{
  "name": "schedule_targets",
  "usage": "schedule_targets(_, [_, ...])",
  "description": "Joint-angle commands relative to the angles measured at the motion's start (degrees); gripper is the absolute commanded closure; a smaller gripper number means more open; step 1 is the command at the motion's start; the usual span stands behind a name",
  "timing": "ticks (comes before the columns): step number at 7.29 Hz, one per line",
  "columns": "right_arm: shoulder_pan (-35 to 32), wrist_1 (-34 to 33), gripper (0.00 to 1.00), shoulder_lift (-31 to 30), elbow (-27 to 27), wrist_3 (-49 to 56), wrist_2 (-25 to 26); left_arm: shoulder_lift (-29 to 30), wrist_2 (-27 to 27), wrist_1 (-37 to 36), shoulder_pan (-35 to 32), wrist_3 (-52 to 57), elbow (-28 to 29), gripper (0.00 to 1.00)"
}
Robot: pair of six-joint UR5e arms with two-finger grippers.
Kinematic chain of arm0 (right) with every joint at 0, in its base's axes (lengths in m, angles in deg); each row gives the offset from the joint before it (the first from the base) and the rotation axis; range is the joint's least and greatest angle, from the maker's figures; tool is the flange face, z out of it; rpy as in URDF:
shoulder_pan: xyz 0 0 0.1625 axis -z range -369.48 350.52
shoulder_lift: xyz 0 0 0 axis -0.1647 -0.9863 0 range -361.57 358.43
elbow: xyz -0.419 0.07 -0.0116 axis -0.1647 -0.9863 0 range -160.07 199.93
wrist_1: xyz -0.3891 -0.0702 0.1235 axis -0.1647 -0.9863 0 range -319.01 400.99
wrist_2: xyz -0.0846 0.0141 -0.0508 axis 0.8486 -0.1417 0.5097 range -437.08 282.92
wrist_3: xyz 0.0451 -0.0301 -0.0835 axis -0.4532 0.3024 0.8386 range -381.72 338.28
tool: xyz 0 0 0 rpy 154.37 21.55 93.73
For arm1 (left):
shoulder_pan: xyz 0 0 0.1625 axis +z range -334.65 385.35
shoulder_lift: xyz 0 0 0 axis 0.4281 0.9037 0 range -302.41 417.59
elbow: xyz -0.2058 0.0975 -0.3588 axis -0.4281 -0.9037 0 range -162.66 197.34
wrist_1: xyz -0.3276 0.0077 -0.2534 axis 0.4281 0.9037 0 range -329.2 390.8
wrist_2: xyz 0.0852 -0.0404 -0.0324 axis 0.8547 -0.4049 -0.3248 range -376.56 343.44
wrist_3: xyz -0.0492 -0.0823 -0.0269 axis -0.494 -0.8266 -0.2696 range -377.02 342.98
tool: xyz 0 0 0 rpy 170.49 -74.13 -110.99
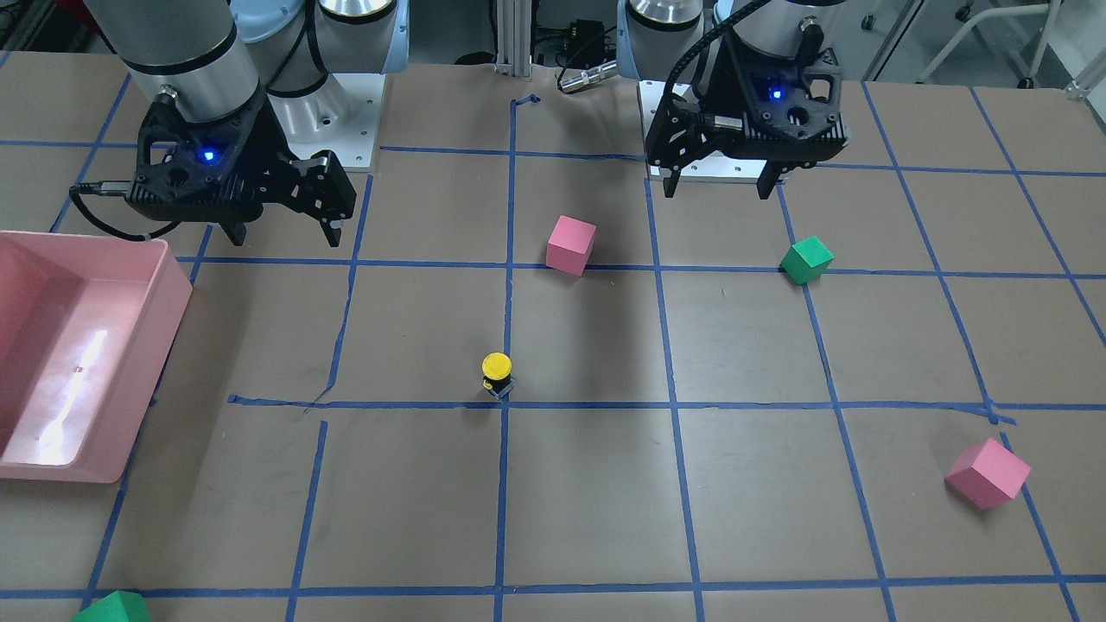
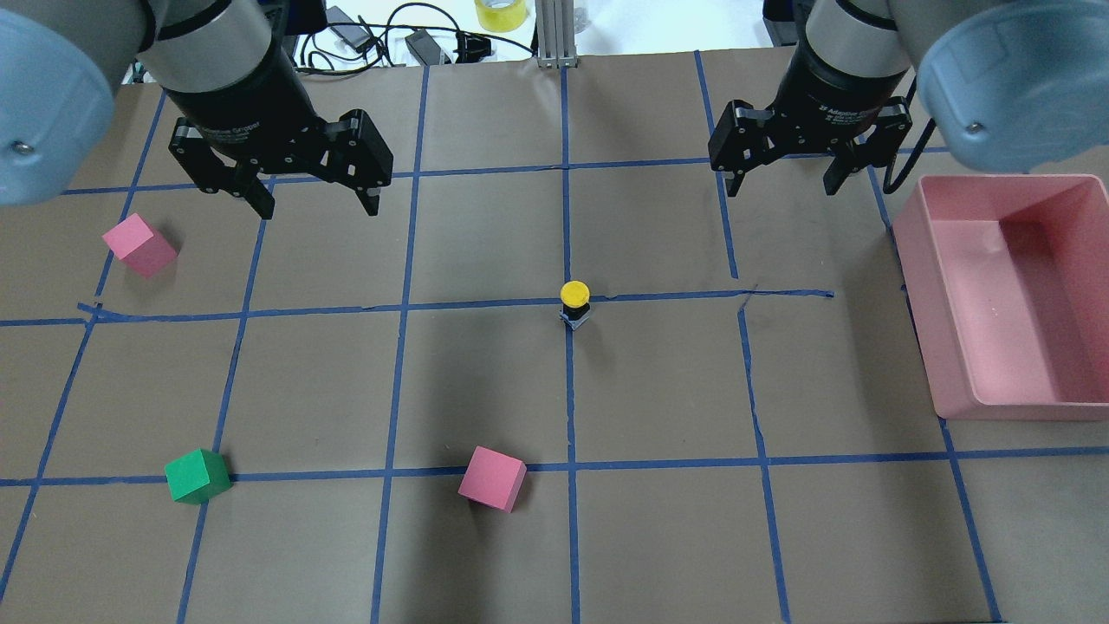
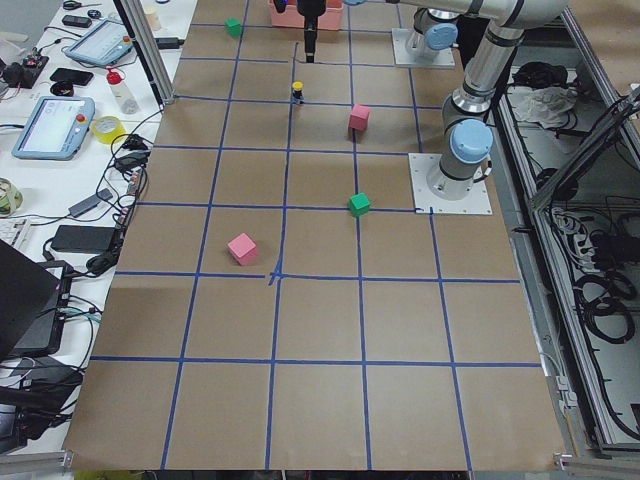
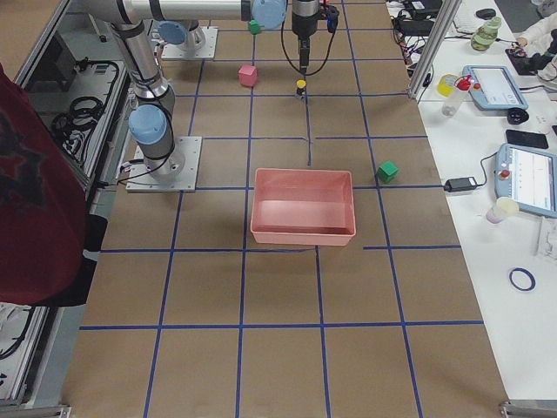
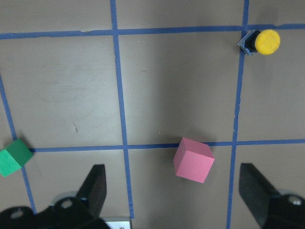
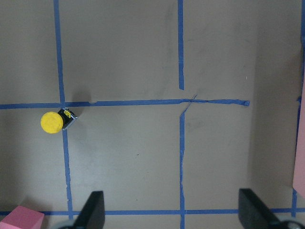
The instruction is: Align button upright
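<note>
Already the button (image 1: 497, 374) stands cap-up on the tape crossing (image 1: 505, 405). Left gripper (image 1: 719, 188) and right gripper (image 1: 283, 235) hang spread wide, empty, well clear. Task looks done; no further grasp seems needed.

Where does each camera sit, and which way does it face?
Front: across table, facing robot; left gripper, right gripper.
Overhead: behind robot, looking down; both grippers.
Left side: table's end; left arm nearest.
Right side: opposite end; right arm nearest.
Left wrist: straight down; own fingers.
Right wrist: straight down; own fingers.
All show the button.
</note>
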State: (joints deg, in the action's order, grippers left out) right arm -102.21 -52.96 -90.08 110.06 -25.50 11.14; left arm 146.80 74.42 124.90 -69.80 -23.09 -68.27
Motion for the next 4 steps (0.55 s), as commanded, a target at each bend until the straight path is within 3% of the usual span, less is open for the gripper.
schedule_targets(1, [0.0,-0.1,0.0,0.1,0.0,-0.2,-0.4,-0.6,0.4,0.1,0.4,-0.4,0.2,0.0])
schedule_targets(4, [0.1,-0.1,0.0,0.3,0.1,0.0,0.6,-1.1,0.5,0.1,1.5,2.3,-0.3,0.0])
